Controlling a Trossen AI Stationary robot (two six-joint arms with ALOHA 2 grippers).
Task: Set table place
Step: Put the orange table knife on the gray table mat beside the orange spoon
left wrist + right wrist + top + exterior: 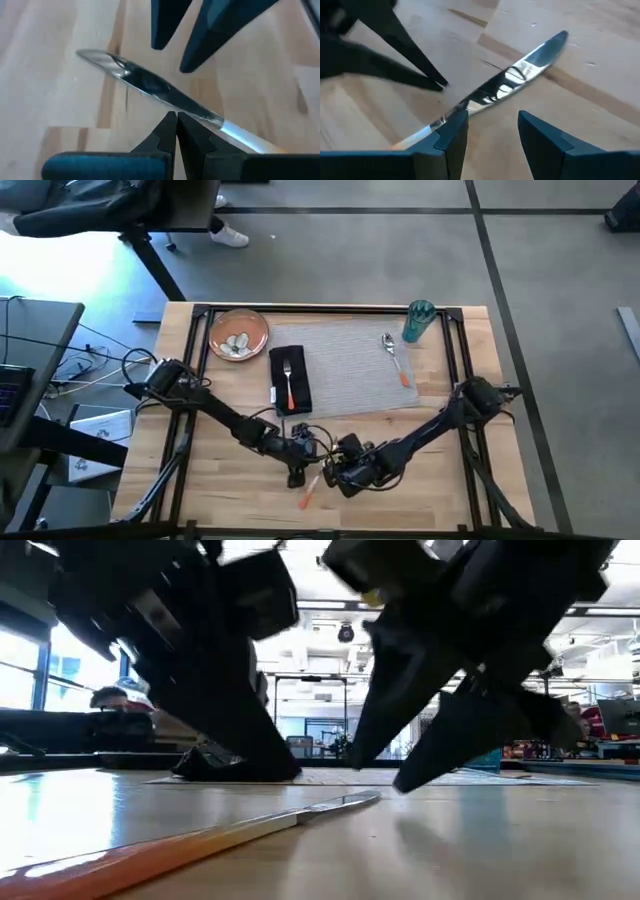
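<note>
Lying flat on the table (230,490) near its front edge is the knife (311,494). The left gripper (176,131), pinched closed on nothing, and the right gripper (492,132), fingers apart, hang over its blade. Farther back, the placemat (350,375) holds a spoon (395,358).

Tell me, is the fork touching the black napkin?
Touching. The high view shows the fork, orange handle and all, lying on top of the black napkin at the placemat's left edge, with no wood showing between them.
</note>
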